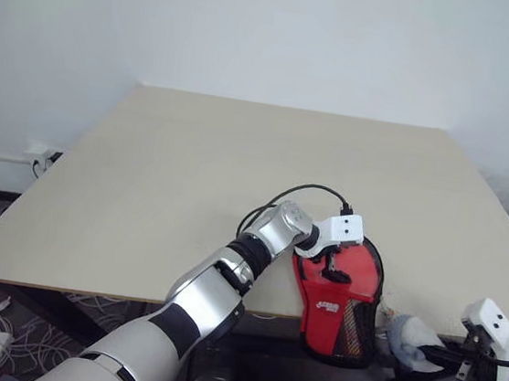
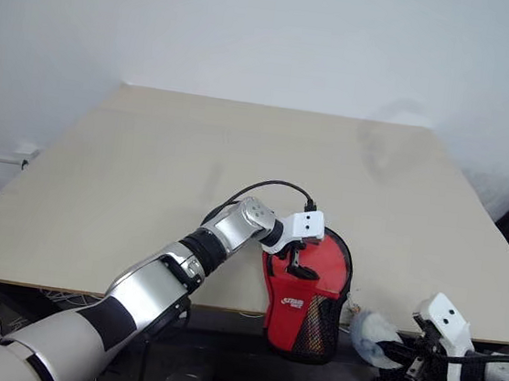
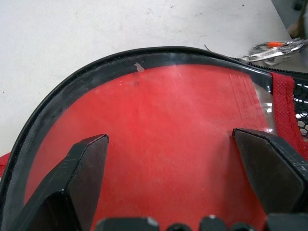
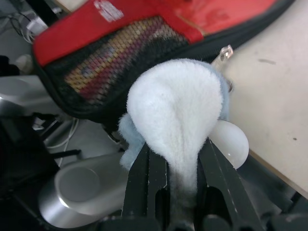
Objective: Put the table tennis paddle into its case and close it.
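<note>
A pale table [image 1: 192, 174] stands against a white wall. The case [image 1: 343, 297] lies at its near edge, long axis running toward the robot, its mesh end overhanging. The left gripper [image 1: 333, 264], jaws wide and holding nothing, hovers right over the round end. Just beyond the overhang, the right gripper [image 2: 400, 363] is clamped on a fluffy pull [image 4: 175, 103], probably the zipper's. The paddle [image 3: 159, 125] shows red through the clear window, inside.
</note>
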Robot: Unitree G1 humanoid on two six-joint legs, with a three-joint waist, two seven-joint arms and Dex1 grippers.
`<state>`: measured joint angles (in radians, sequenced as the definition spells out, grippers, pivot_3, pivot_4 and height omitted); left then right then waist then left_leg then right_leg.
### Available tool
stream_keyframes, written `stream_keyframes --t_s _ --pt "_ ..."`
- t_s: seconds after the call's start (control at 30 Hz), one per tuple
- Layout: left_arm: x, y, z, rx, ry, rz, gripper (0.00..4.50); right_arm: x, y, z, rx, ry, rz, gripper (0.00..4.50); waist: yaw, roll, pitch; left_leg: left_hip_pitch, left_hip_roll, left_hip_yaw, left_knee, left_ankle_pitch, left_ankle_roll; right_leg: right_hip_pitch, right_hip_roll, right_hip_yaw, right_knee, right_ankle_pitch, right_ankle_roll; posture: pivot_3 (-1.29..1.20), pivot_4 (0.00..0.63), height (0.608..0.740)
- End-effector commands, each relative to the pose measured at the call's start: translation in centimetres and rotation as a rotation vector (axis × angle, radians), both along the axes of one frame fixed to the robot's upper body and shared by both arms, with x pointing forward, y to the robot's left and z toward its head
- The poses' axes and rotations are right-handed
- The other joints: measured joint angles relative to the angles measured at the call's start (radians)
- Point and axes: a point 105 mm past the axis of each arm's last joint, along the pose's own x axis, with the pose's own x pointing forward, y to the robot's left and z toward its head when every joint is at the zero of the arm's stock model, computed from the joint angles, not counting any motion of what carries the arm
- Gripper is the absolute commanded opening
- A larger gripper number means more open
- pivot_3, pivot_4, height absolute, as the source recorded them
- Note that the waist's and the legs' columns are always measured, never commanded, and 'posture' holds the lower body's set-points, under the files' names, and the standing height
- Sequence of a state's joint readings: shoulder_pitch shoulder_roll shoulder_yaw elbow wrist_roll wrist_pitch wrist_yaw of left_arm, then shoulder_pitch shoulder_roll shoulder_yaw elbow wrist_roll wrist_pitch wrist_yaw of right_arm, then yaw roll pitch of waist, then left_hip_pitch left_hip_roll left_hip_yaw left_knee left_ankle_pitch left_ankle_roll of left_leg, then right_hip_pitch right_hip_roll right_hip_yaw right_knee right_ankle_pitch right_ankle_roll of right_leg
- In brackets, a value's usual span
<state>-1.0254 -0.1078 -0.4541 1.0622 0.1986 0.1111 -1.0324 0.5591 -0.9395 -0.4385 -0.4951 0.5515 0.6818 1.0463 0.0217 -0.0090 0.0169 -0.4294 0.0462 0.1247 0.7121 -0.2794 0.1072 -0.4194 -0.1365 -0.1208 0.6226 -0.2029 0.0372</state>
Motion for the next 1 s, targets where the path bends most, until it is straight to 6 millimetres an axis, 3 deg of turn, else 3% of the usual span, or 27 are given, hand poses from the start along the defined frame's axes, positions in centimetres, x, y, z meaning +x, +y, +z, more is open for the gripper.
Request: stream_keyframes --t_s 0.03,0.2,0.33,0.47,0.73,1.0 --pt "-0.8 2.4 -3.9 0.165 0.06 0.021 4.5 -0.4 0.4 0.8 0.028 0.01 0.03 0.17 0.003 0.0 0.0 0.0 0.0 0.0 0.0 0.0 0.0 0.0 0.0 0.0 0.0 0.0 0.0 0.0 0.0 0.724" --pt "-0.7 2.4 -3.7 0.152 0.076 0.034 4.5 0.8 0.3 1.5 0.041 -0.02 0.009 0.17 0.007 0.0 0.0 0.0 -0.001 0.0 0.0 -0.001 0.001 0.0 -0.001 0.0 0.0 0.0 0.001 0.0 0.0 0.724" --pt "-0.7 2.5 -3.8 0.154 0.074 0.04 4.5 -1.1 2.1 0.1 0.057 0.064 0.101 0.17 0.008 0.0 0.0 0.0 -0.001 -0.001 0.0 -0.001 0.001 0.001 -0.001 -0.001 0.0 0.0 0.001 0.0 0.0 0.724" --pt "-0.7 2.5 -3.9 0.152 0.077 0.048 4.5 -2.1 2.9 -0.1 0.067 0.087 0.159 0.17 0.01 0.0 0.0 0.0 -0.001 -0.001 0.0 -0.001 0.001 0.001 -0.001 -0.001 0.0 -0.001 0.001 0.0 0.0 0.724" --pt "-0.9 2.3 -3.9 0.143 0.08 0.044 4.5 -3.4 -1.0 -0.8 -0.128 0.149 0.209 0.17 0.017 0.0 0.0 0.001 -0.002 -0.001 0.0 -0.001 0.001 0.002 -0.002 -0.002 -0.001 -0.001 0.002 0.0 0.0 0.724" --pt "-1.1 1.9 -3.9 0.13 0.086 0.043 4.5 -5.7 -2.5 -0.7 -0.207 0.216 0.307 0.17 0.042 0.001 -0.001 0.001 -0.003 -0.002 0.002 -0.007 0.005 0.005 -0.003 -0.002 -0.002 -0.005 0.007 0.0 0.0 0.724"
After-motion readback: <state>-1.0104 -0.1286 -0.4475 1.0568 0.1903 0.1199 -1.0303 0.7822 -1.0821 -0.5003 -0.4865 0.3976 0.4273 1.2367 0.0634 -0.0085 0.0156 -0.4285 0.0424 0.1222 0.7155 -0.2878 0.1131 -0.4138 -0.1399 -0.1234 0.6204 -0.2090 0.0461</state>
